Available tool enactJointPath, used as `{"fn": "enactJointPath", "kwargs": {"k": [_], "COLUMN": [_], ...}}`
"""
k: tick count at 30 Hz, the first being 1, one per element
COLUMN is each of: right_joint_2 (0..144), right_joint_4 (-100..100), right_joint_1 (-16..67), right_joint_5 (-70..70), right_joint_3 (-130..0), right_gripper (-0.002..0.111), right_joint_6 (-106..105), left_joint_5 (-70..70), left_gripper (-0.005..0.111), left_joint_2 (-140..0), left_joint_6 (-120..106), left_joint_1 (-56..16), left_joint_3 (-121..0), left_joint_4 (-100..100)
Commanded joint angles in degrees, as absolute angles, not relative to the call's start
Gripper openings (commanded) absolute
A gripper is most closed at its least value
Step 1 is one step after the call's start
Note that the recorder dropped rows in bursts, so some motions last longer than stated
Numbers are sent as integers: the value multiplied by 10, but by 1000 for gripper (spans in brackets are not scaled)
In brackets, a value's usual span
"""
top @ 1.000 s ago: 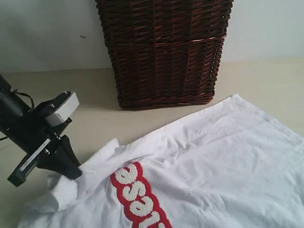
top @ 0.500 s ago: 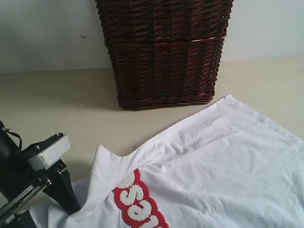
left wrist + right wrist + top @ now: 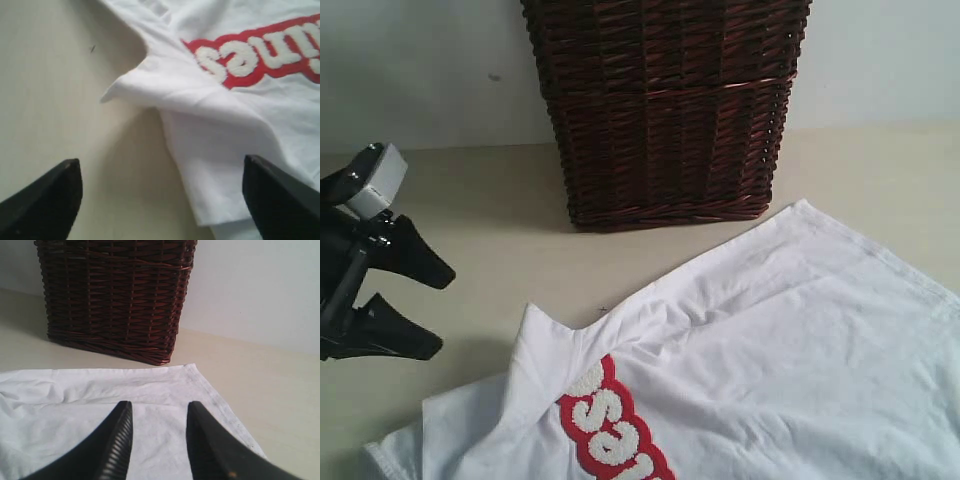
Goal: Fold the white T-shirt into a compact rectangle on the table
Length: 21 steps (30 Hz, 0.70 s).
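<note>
1. The white T-shirt [image 3: 770, 340] lies spread on the table [image 3: 490, 230], in front of the dark wicker basket [image 3: 665, 110] and not touching it. It runs out of the exterior view, so I cannot see all of it. The red-outlined letters [image 3: 605, 420] face up.
2. The left gripper [image 3: 445, 313] is over bare table, beside the left edge of the shirt and apart from it. Its jaws are spread wide and hold nothing.
3. The right gripper [image 3: 160, 407] is held well above the table, away from the shirt corner on the basket side. Its fingers stand moderately apart with nothing between them. The tips do not touch the cloth.
4. The shirt is not yet a rectangle. Near the letters one flap [image 3: 165, 85] is turned over and ends in a raised point, and the cloth is wrinkled.
5. I judge the shirt to be light, soft and limp. It will sag and drag when lifted, and it may slide on the smooth table. It is not fragile.
6. A good hold, in my opinion, is at an edge or corner, where a finger can go under one layer: the pointed flap for the left gripper, the basket-side corner for the right. A pinch in the flat middle may slip off or take two layers.
</note>
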State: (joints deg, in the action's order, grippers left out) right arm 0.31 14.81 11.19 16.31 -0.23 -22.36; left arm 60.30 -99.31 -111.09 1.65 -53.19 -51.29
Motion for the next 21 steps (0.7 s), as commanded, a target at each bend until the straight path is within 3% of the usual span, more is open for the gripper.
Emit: {"fn": "enactJointPath", "kwargs": {"k": [1,15,19,21], "right_joint_2": [0,0,0,0], "right_joint_4": [148,148,148,148], "right_joint_1": [109,109,109,109], "right_joint_5": [161,161,161,161], "right_joint_3": [0,0,0,0], "right_gripper": [37,37,37,37], "right_joint_6": [-224,-224,-224,-224], "left_joint_5": [583,531,529,529], "left_gripper": [83,83,69,54], "left_joint_2": [-1026,-1074,-1074,-1074], "left_joint_6": [-1070,-1123,-1123,-1126], "left_joint_1": [30,26,26,26], "left_joint_3": [-500,-459,-458,-455], "left_joint_4": [-488,-553,-551,-551]}}
